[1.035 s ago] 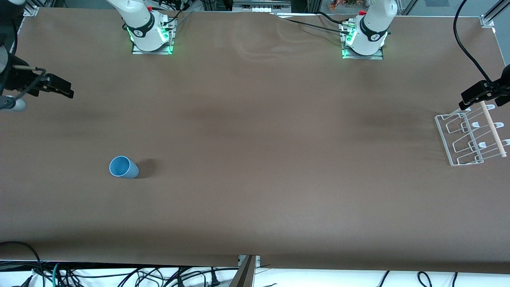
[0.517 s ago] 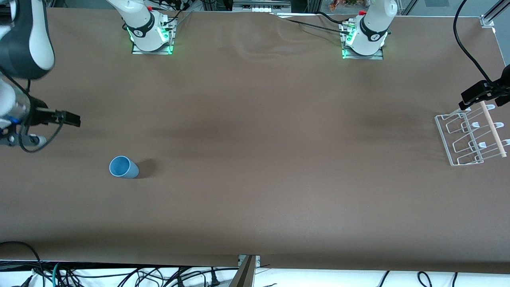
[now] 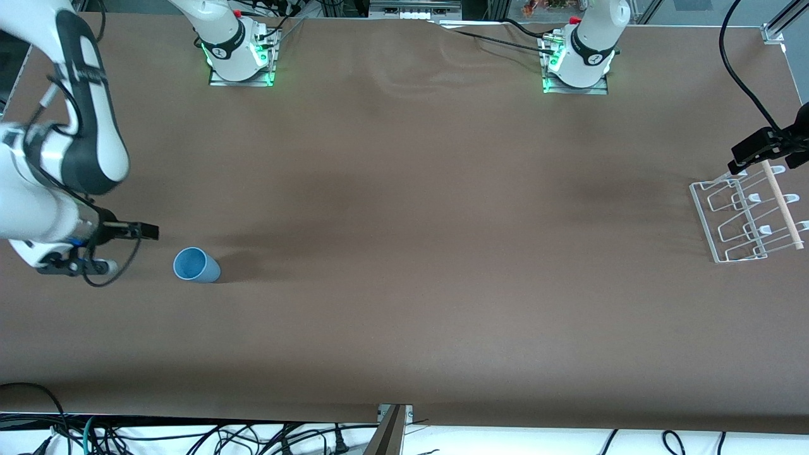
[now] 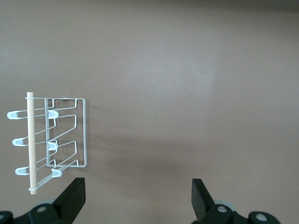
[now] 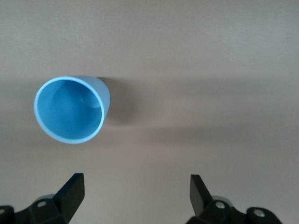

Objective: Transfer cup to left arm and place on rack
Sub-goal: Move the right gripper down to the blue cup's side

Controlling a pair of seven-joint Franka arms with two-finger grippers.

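Note:
The light-blue cup [image 3: 196,265] stands mouth up on the brown table, toward the right arm's end. It also shows in the right wrist view [image 5: 70,109]. My right gripper [image 3: 152,232] is open and empty. It hangs over the table just beside the cup, apart from it; in its wrist view [image 5: 136,191] the cup lies off to one side of the jaws. The wire rack [image 3: 746,212] with its wooden rod [image 3: 782,203] stands at the left arm's end. My left gripper [image 3: 733,161] waits open and empty over the rack's edge, also seen in its wrist view [image 4: 138,196], with the rack [image 4: 56,140] to one side.
The two arm bases [image 3: 240,54] [image 3: 578,60] stand along the table's edge farthest from the front camera. A black cable [image 3: 736,69] hangs near the left gripper. Cables lie below the table's near edge [image 3: 392,414].
My right arm has swung down and in, bringing its gripper from the table's end to just beside the cup. The cup, the rack and the left gripper have not moved.

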